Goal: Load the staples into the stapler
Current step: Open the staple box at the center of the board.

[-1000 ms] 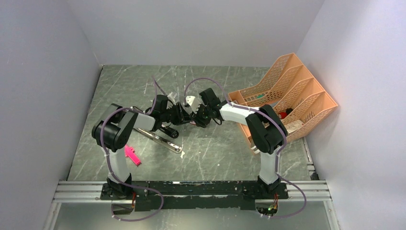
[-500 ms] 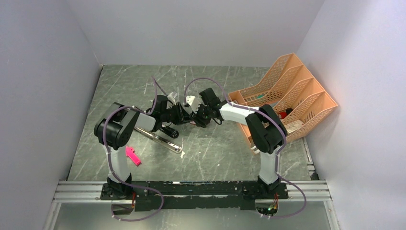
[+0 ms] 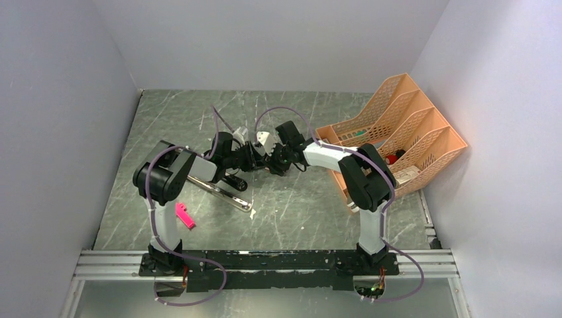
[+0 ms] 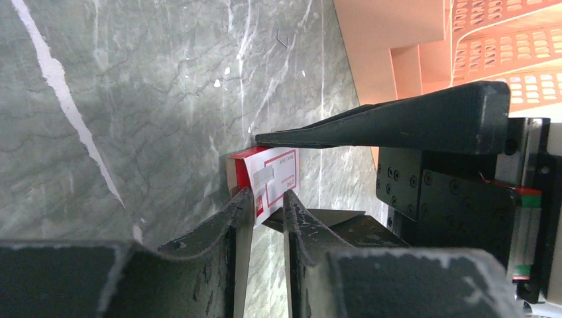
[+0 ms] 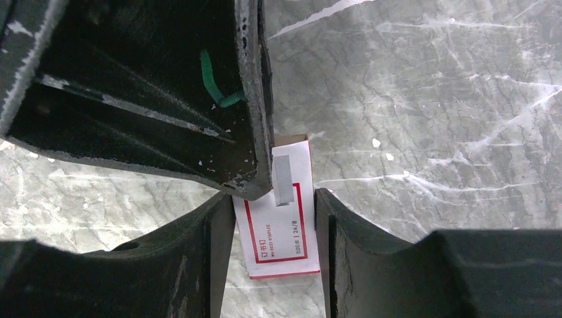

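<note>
The right jaws clamp the small flat red-and-white-labelled staple box (image 5: 281,238) by its long sides. The left jaws stand narrow at its end; grip indeterminate. The glossy black chrome-railed stapler (image 3: 222,194) lies open on the grey marbled table (image 3: 298,212), just beside the left arm.

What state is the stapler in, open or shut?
Open: the stapler shows its long chrome rail bare, with the black top swung off it.

Left end effector (image 4: 266,199) straddles staple box (image 4: 275,172) (red-and-white).
</note>
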Motion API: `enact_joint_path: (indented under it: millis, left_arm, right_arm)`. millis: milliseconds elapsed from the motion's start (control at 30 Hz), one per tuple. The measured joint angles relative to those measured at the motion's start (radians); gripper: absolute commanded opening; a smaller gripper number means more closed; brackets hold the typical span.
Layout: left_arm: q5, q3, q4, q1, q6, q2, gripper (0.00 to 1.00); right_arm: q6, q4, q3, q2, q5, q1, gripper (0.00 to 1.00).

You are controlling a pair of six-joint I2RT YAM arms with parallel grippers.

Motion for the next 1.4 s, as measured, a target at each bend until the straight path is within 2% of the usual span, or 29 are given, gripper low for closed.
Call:
enact_joint_path:
  millis: [333, 433, 733, 1000, 1400]
  left_arm:
    - [0.007, 0.000, 0.021, -0.002, -0.010, 0.018, 0.09]
    - [0.006, 0.000, 0.020, -0.002, -0.010, 0.018, 0.07]
    - [0.007, 0.000, 0.020, -0.002, -0.010, 0.018, 0.07]
    - [0.015, 0.000, 0.029, -0.002, -0.011, 0.018, 0.25]
    - [0.026, 0.000, 0.039, -0.002, -0.011, 0.018, 0.25]
  right_arm:
    - [0.000, 0.003, 0.000, 0.001, -0.002, 0.000, 0.49]
    - [0.000, 0.003, 0.000, 0.001, -0.002, 0.000, 0.49]
    - [-0.001, 0.016, -0.011, -0.003, 0.000, 0.000, 0.48]
    - [-0.003, 0.023, -0.013, -0.004, -0.008, -0.002, 0.45]
    - [-0.008, 0.027, -0.018, -0.009, -0.009, -0.002, 0.44]
